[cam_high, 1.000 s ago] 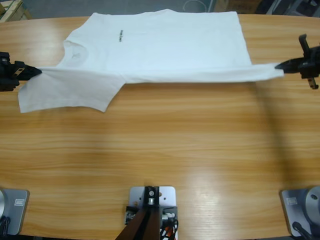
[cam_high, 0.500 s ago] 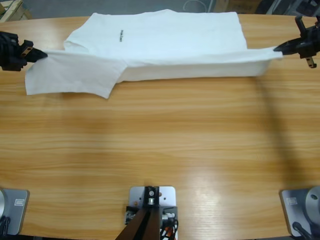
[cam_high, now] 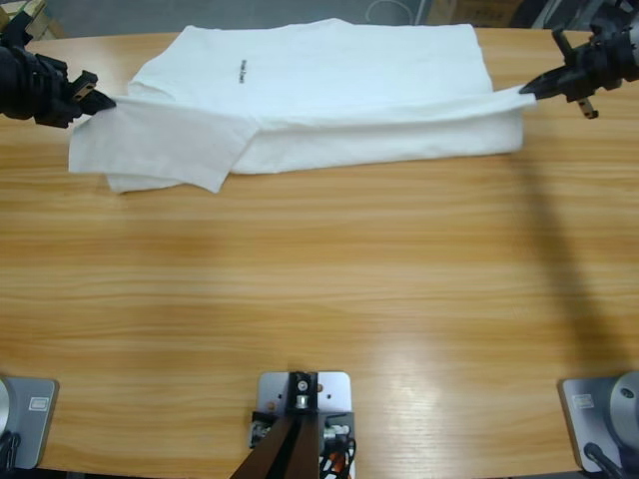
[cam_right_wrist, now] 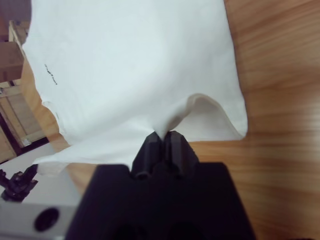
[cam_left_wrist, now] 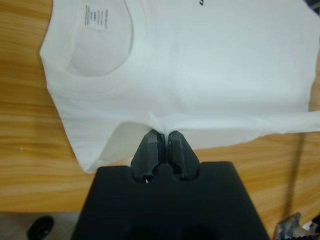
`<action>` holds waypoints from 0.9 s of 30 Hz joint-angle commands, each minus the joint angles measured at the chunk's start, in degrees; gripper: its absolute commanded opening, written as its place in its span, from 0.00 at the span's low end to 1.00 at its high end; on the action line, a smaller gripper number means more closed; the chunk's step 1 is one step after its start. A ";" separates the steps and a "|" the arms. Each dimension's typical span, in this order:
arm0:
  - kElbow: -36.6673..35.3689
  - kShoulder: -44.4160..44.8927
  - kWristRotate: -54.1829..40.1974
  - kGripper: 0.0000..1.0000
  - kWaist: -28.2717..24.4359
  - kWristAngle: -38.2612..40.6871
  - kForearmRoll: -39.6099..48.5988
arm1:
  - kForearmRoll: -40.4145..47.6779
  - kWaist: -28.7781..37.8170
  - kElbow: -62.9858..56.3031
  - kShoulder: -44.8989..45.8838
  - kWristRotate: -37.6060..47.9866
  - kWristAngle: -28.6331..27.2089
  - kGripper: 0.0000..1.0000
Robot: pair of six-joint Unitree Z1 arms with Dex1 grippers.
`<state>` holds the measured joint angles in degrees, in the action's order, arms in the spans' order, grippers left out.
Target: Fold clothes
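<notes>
Both my jaws stay clamped on the white T-shirt (cam_high: 329, 90): left gripper (cam_high: 97, 100) near the collar, right gripper (cam_high: 529, 88) at the hem. I have carried the near edge toward the desk's (cam_high: 319, 299) far edge. The lengthwise fold looks nearly laid.

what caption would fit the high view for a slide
Two grippers, left and right, pinch opposite ends of a white T-shirt, carrying its near edge over the body on a wooden table.
</notes>
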<state>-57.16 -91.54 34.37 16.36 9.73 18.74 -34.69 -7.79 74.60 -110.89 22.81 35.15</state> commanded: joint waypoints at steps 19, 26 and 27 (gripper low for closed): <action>-5.95 -13.63 -2.29 0.00 -2.83 1.77 0.50 | -1.96 1.36 8.56 -13.48 -1.36 -0.05 0.00; -6.82 -16.03 -2.73 0.00 -2.95 1.71 0.33 | -2.05 1.37 9.95 -15.17 -1.36 -0.26 0.00; -7.16 -16.31 -2.87 0.00 -3.00 1.70 0.35 | -2.12 1.37 10.35 -15.39 -1.36 -0.26 0.00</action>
<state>-63.20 -103.07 32.65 14.08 10.60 18.74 -36.22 -6.99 83.51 -121.87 22.05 35.15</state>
